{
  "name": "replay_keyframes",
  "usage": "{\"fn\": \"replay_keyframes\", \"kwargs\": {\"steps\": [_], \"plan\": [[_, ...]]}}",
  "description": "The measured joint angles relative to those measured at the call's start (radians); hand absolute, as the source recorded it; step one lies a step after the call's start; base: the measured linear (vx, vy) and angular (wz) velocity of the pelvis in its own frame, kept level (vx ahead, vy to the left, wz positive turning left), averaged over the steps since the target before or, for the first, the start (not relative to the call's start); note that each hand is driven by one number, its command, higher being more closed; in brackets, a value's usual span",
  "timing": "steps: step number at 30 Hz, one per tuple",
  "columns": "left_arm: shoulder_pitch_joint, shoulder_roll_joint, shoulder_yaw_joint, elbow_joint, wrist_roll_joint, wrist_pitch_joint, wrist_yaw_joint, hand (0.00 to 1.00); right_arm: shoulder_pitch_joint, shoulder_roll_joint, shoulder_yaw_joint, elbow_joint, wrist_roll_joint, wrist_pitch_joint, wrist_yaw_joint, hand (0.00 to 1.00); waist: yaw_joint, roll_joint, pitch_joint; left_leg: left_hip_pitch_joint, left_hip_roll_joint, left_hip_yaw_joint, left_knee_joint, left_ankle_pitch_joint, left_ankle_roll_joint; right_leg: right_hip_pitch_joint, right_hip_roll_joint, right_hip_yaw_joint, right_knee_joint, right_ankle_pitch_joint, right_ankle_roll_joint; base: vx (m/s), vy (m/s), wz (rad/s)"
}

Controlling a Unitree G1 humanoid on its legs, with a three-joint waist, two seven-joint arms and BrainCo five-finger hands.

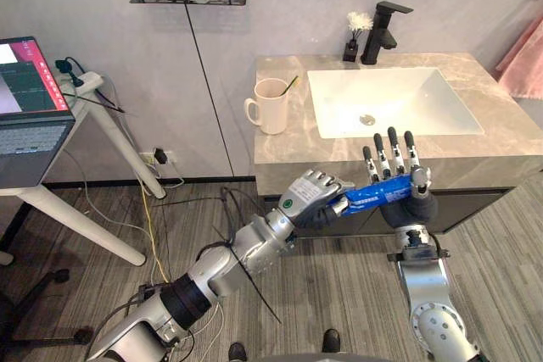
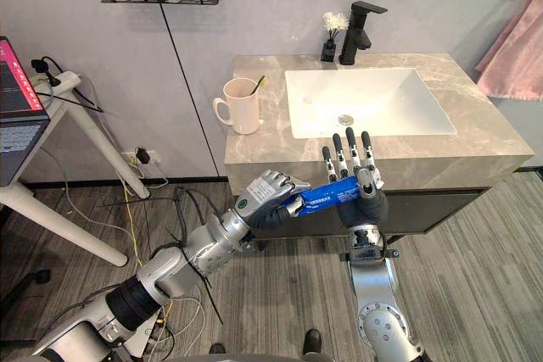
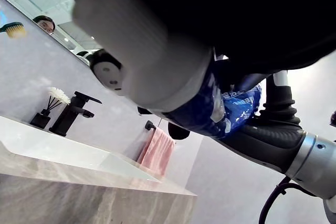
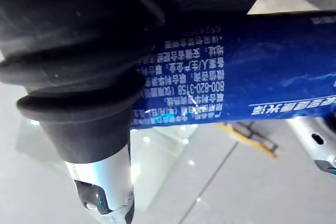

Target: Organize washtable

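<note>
Blue plastic toothpaste tube [image 1: 377,192] was held level in the air before the grey marble washtable [image 1: 288,150]. Its cap end was clenched in the left hand [image 1: 318,192]. Its tail was pinned by the thumb of the straight-fingered right hand [image 1: 392,157]. One grasp should be confirmed before the other is released.

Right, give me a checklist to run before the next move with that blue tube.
1. Left hand curled round the blue tube at one end: ok.
2. Right hand grip firm: cannot tell; its thumb lies across the tube, its fingers are straight.
3. Tube above the counter: not ok; it seems to hang short of the front edge.
4. White mug upright beside the sink: ok.
5. Room in the mug: cannot tell; a thin stick leans inside.
</note>
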Motion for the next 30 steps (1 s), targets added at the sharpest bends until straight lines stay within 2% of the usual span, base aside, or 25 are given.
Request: {"fn": "replay_keyframes", "kwargs": {"steps": [1, 2, 5, 8, 13, 16, 22, 23, 28, 30], "plan": [[0.0, 0.001, 0.0, 0.0, 0.0, 0.0, 0.0, 1.0, 0.007, -0.009, 0.0, -0.002, 0.0, 0.004, 0.008, 0.0, 0.001, -0.001, 0.0, 0.0, 0.0, 0.0, 0.0, 0.0, 0.0, 0.0, 0.0, 0.0, 0.0, 0.0, 0.0, 0.0, 0.0, 0.0], [0.0, 0.005, 0.0, 0.0, 0.0, 0.0, -0.001, 1.0, 0.01, -0.019, 0.0, -0.002, 0.0, 0.013, 0.012, 1.0, 0.001, -0.001, 0.001, 0.0, 0.0, 0.0, 0.0, 0.0, 0.0, 0.0, 0.0, 0.0, 0.0, 0.0, 0.0, 0.0, 0.0, 0.0], [0.0, 0.017, 0.006, 0.0, 0.0, 0.0, -0.002, 1.0, 0.011, -0.032, 0.001, -0.002, 0.0, 0.041, 0.028, 1.0, 0.001, -0.001, 0.001, 0.0, 0.0, 0.0, 0.0, 0.0, 0.0, 0.0, 0.0, -0.001, 0.0, 0.0, 0.0, 0.0, 0.0, 0.0], [0.004, 0.016, 0.022, 0.0, 0.0, -0.008, -0.011, 1.0, 0.011, -0.028, -0.001, -0.004, -0.012, 0.042, 0.031, 1.0, 0.001, -0.002, 0.001, 0.0, 0.0, -0.001, 0.0, 0.0, 0.0, 0.0, 0.0, -0.001, 0.001, -0.002, -0.001, 0.0, 0.0, 0.0], [0.082, -0.018, 0.076, -0.017, -0.001, -0.023, -0.021, 1.0, 0.01, 0.067, -0.026, -0.004, -0.115, 0.044, 0.024, 1.0, 0.0, -0.002, 0.001, 0.001, 0.001, -0.001, -0.002, 0.0, 0.0, -0.001, 0.001, -0.001, 0.002, -0.005, -0.001, 0.0, 0.0, 0.0], [0.126, -0.051, 0.086, -0.017, -0.026, -0.027, -0.022, 1.0, 0.0, 0.134, -0.045, -0.004, -0.212, 0.043, -0.024, 1.0, 0.0, -0.002, 0.001, 0.002, 0.0, -0.001, -0.002, 0.0, 0.0, -0.001, 0.001, -0.001, 0.004, -0.006, -0.001, 0.0, 0.0, 0.0], [0.177, -0.138, 0.128, -0.013, -0.094, -0.02, -0.057, 1.0, -0.04, 0.213, -0.07, -0.004, -0.376, 0.042, -0.112, 1.0, 0.001, -0.002, 0.001, 0.016, 0.001, -0.003, -0.004, 0.0, 0.0, 0.008, 0.0, -0.003, 0.014, -0.015, -0.004, 0.0, 0.0, 0.0], [0.191, -0.16, 0.142, -0.012, -0.117, -0.018, -0.066, 0.0, -0.051, 0.225, -0.071, -0.004, -0.406, 0.042, -0.13, 1.0, 0.0, -0.002, 0.001, 0.021, 0.002, -0.004, -0.004, 0.0, 0.0, 0.008, 0.0, -0.003, 0.027, -0.023, -0.001, -0.01, -0.005, 0.03], [0.204, -0.224, 0.182, 0.018, -0.237, 0.011, -0.069, 0.0, -0.103, 0.263, -0.132, 0.007, -0.523, 0.042, -0.192, 1.0, 0.006, -0.002, 0.001, 0.029, 0.0, -0.009, -0.005, 0.0, 0.0, 0.013, -0.004, -0.007, 0.04, -0.031, -0.002, -0.01, -0.005, 0.03], [0.23, -0.267, 0.239, 0.023, -0.284, 0.033, -0.067, 0.0, -0.132, 0.273, -0.187, 0.017, -0.557, 0.042, -0.216, 1.0, 0.005, -0.002, 0.001, 0.038, 0.0, -0.018, -0.007, 0.0, 0.0, 0.027, -0.004, -0.018, 0.04, -0.034, 0.0, 0.0, -0.012, 0.11]]}}
